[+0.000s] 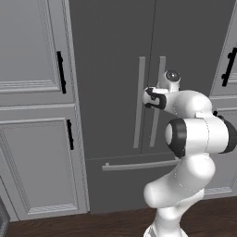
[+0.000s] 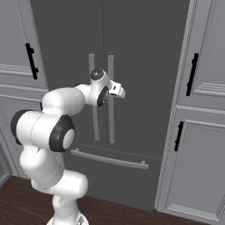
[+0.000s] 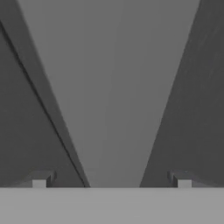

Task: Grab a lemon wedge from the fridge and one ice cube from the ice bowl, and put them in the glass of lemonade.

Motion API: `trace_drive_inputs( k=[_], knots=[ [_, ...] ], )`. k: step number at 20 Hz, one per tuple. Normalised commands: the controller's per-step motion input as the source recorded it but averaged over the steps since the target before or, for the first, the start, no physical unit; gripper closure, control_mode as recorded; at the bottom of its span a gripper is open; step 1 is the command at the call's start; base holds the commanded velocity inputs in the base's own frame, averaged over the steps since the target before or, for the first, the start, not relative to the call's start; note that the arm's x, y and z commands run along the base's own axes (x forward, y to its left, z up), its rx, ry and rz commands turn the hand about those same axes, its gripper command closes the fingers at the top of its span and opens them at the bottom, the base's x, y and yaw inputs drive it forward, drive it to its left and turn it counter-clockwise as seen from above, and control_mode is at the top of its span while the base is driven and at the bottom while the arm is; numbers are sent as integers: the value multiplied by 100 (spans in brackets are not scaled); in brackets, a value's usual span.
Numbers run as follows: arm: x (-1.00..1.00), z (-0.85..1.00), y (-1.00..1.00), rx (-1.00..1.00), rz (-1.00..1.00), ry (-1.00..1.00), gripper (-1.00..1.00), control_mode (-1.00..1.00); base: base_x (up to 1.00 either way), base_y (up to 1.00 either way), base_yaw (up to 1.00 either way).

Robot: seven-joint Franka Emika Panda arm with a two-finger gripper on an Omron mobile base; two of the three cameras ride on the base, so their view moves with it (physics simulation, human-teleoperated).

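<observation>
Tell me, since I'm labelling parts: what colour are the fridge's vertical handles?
Light grey handles on the dark grey fridge; left base view shows them best.

We find no readable text, label, brand, number or sign anywhere: the dark grey fridge (image 1: 115, 69) doors and their long bar handles (image 1: 139, 102) are unmarked, and the light grey cabinets (image 1: 32, 46) beside them, with black handles (image 1: 60, 71), carry no lettering that we can make out.

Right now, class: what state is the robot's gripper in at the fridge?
Gripper: open, holding nothing; one fridge door handle lies between its fingertips, not yet gripped.
</observation>
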Motion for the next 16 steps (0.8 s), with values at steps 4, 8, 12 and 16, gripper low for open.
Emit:
trace_drive_inputs(
  k=[4,8,12,16],
  knots=[
    [41,-15,-19,0,0,-1,-100,-100,0,0,0],
    [26,-11,-16,0,0,-3,-100,-100,0,0,0],
    [28,0,-4,0,0,0,-100,-100,0,0,0],
    [41,0,-1,0,0,0,100,-100,0,0,0]
  ],
)
